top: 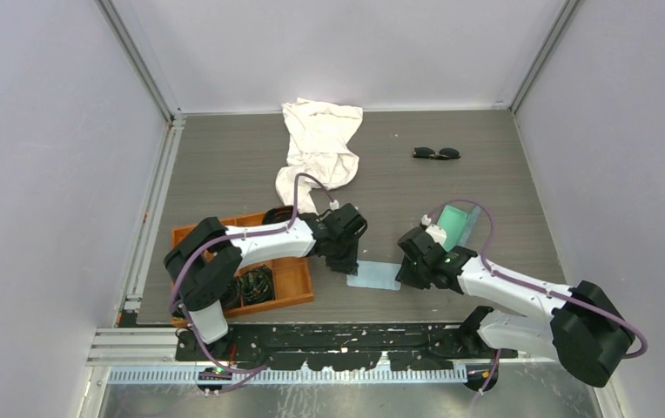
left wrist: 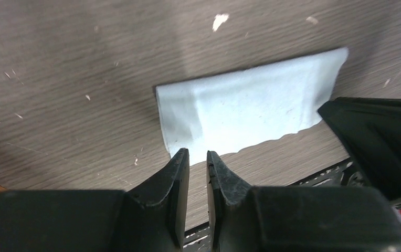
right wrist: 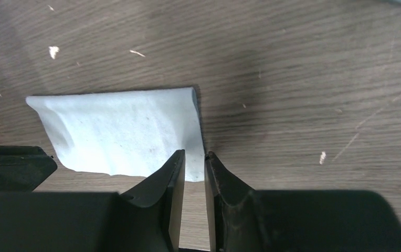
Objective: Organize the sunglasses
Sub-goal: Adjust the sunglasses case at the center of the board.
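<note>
Crosswise, the sunglasses [top: 436, 153] lie left to right.

Table [top: 225, 174]: grey wood-grain top, scratched in places.
White cloth [top: 319, 148]: crumpled, at the far edge left of the middle, its lower end trailing toward the centre.
Sunglasses [top: 436, 153]: black frame and dark lenses, in the far right part, well apart from the white cloth.
Glasses case [top: 455, 225]: right of the middle, mint-green lining showing (an arm hides part of it).
Pale blue cloth [top: 374, 275]: small rectangle lying flat near the near edge, about midway across, one short side slightly curled.
Tray [top: 294, 279]: orange-brown, at the near left, set at a slight angle to the table's edge.
White specks [left wrist: 219, 21]: a few scattered on the wood around the pale blue cloth.
</note>
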Robot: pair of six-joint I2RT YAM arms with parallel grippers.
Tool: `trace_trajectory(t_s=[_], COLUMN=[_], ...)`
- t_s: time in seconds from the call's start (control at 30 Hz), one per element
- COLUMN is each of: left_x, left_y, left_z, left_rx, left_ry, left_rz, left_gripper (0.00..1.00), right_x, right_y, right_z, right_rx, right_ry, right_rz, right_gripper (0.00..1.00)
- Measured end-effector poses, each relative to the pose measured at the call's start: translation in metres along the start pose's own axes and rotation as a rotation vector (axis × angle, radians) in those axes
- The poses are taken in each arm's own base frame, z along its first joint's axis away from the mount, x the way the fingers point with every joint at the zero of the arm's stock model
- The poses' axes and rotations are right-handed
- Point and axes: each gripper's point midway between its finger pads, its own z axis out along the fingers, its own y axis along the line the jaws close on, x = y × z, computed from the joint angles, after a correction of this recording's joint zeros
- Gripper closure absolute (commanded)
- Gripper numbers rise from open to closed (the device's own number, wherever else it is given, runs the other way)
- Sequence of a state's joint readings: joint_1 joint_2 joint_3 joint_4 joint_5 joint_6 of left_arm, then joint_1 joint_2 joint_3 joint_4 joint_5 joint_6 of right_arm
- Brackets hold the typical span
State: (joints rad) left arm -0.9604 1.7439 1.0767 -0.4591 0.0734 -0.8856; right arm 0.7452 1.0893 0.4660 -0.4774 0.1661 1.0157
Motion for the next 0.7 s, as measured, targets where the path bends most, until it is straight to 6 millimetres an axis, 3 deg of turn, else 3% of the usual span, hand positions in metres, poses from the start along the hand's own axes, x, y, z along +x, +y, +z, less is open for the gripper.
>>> trace_trajectory(t_s=[0.17, 0.37, 0.7], left_x=[-0.016, -0.021, -0.054], left_y=[-0.007, 0.009, 0.024], left_z=[-0.003, 0.015, 0.016], left_rx=[0.003, -0.036, -0.039], left_ry=[-0.047, -0.017, -0.056], left_rz=[0.002, -0.021, -0.035], left_gripper=[0.86, 0.91, 0.9], right_x=[-0.007, -0.013, -0.039], right_y=[0.009, 0.017, 0.01], right_z=[0.007, 0.014, 0.008], right_rx=[-0.003, -0.003, 0.087], right_ry=[-0.015, -0.034, -0.126], right_rz=[-0.014, -0.015, -0.082], right_gripper=[0.78, 0.8, 0.78])
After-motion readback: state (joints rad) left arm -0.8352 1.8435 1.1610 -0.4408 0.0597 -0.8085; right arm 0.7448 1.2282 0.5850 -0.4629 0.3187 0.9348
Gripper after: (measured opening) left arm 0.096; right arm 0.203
